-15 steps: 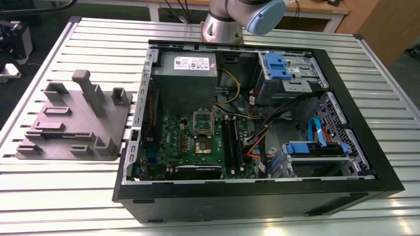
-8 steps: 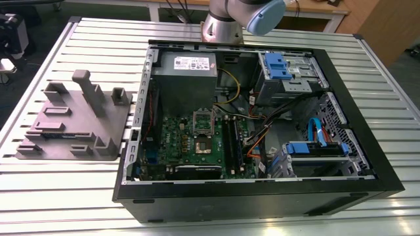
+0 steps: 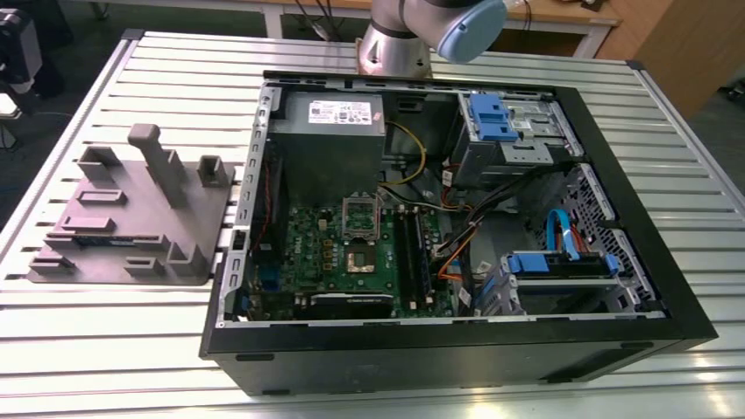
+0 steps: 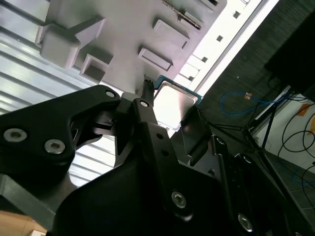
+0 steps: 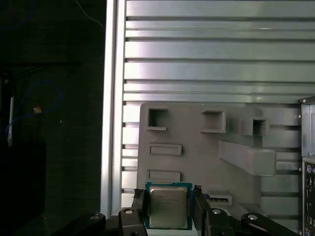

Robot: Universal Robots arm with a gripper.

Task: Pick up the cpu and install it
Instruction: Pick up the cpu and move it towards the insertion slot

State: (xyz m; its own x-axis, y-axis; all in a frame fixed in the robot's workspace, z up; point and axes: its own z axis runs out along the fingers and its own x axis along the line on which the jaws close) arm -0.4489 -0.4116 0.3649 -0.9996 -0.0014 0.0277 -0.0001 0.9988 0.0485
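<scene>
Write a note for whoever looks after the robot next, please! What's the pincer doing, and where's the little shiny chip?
Pincer: shut on the cpu, with a finger on each side, as the first wrist view shows.
The cpu: held up in the air over the grey tray, not touching it.
Done: the pick-up.
Left: the install. The cpu is not in the socket inside the open computer case.

Ribbed metal table over dark floor, wooden cabinet beyond.
</scene>
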